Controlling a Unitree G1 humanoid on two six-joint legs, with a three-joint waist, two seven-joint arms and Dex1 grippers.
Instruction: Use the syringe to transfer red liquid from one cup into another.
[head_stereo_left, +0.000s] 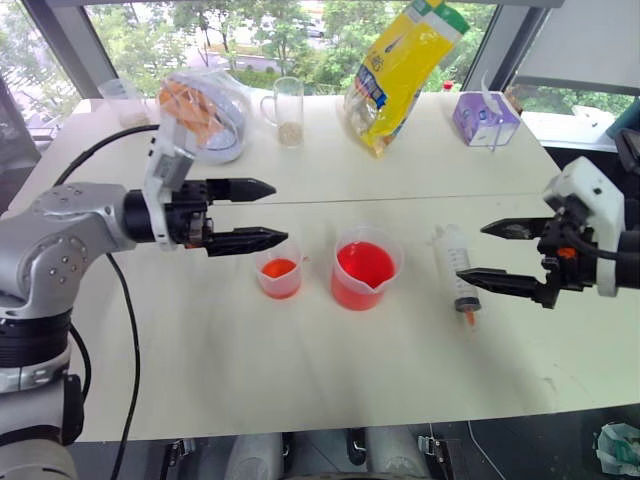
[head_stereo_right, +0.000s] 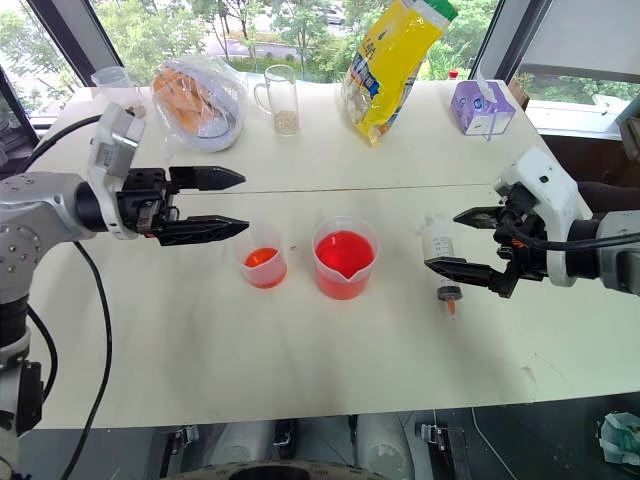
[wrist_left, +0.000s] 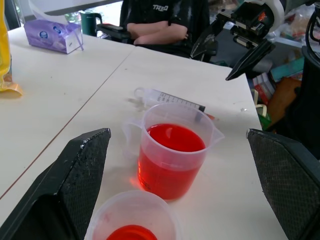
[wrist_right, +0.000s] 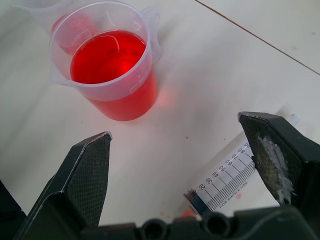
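Seen from the head cameras, the left gripper (head_stereo_left: 243, 215) hung above the white table (head_stereo_left: 200, 340) with its two black fingers spread wide and nothing between them, just beside the small clear plastic cup (head_stereo_left: 279, 273), which held a little of the red liquid (head_stereo_left: 279, 268). The wider clear plastic beaker with a pour spout (head_stereo_left: 366, 268) stood next to it, part filled with the same liquid. The right gripper (head_stereo_left: 488, 253) also had its fingers parted and held nothing, poised over the large clear plastic syringe with a white plunger (head_stereo_left: 455, 264), which lay flat on the table near the beaker; its long axis ran front to back, the orange-red tip toward the table's near edge. No finger touched it.

From the left wrist, the gaping fingers (wrist_left: 75, 180) framed the beaker and the cup, the cup cut off at the frame's edge. The syringe lay behind the beaker, partly hidden by it. A seated person with folded arms (wrist_left: 160, 30) was cut off above the shoulders.

From the right wrist, the open fingers (wrist_right: 80, 185) flanked bare tabletop; one finger and the gripper's base hid much of the syringe's graduated barrel.
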